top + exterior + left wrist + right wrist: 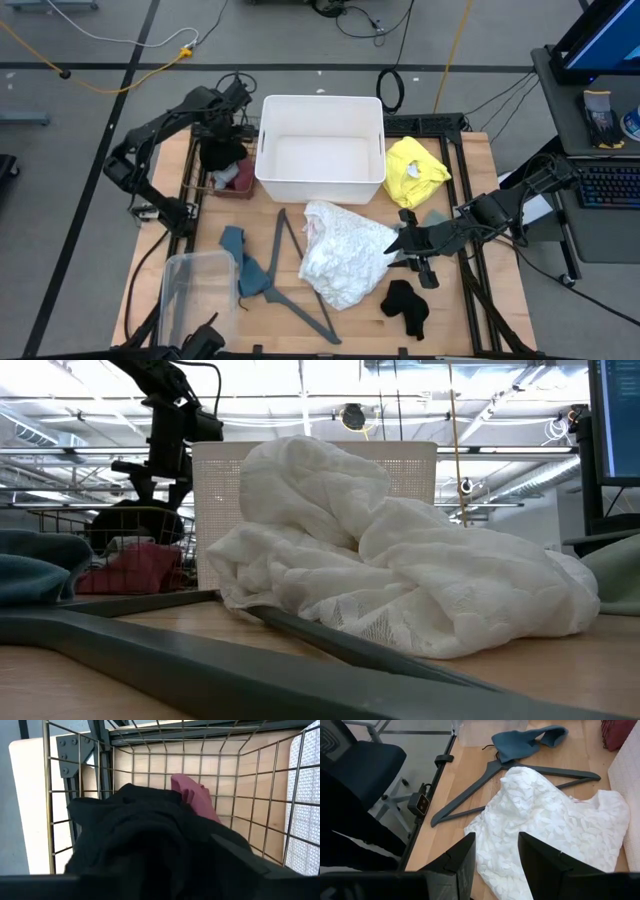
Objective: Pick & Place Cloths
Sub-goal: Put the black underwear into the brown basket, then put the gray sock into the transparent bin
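- A small wire basket (pixel 190 175) at the table's left holds a crumpled black cloth (pixel 222 155) and a maroon cloth (pixel 240 180).
- The left end effector (pixel 225 130) hovers over it (whether its fingers are apart, I cannot tell).
- The right end effector (pixel 495 865), fingers parted and empty, faces the lacy white cloth (pixel 340 255).
- Yellow (pixel 415 170), teal (pixel 245 265) and another black cloth (pixel 405 305) still lie loose on the wooden table (pixel 470 310); most sorting appears left.

Grey floor (pixel 300 40) with cables, desk (pixel 590 190) beside wooden table (pixel 470 320).

Overhead, table-level, two wrist views
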You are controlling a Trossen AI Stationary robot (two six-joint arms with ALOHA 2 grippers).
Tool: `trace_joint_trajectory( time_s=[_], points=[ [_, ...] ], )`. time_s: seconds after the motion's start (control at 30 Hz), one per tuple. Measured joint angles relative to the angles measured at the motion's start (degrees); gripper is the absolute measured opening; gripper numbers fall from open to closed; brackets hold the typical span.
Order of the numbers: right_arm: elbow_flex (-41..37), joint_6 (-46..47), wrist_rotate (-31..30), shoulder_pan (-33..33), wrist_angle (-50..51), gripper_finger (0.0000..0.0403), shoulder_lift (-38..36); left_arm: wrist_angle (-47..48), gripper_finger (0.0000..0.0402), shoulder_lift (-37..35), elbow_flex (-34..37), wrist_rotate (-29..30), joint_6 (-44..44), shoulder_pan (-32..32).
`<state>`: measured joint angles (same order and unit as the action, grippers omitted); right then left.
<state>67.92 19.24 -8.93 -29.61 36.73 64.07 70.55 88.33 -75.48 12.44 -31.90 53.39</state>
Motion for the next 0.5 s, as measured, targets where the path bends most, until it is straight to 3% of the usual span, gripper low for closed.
trace_joint_trajectory(
  time_s=[0.23, 0.5],
  points=[
    [0.00, 1.21, 0.01, -0.02, 0.00, 0.0141, -0.02, 0.23, 0.0308, -2.91, 0.00, -7.99, 2.75, 0.13],
    [0.00, 1.14, 0.01, 0.00, 0.00, 0.0141, 0.00, -0.54, 0.0347, -12.90, 0.00, -9.63, 0.16, 0.17]
  ],
)
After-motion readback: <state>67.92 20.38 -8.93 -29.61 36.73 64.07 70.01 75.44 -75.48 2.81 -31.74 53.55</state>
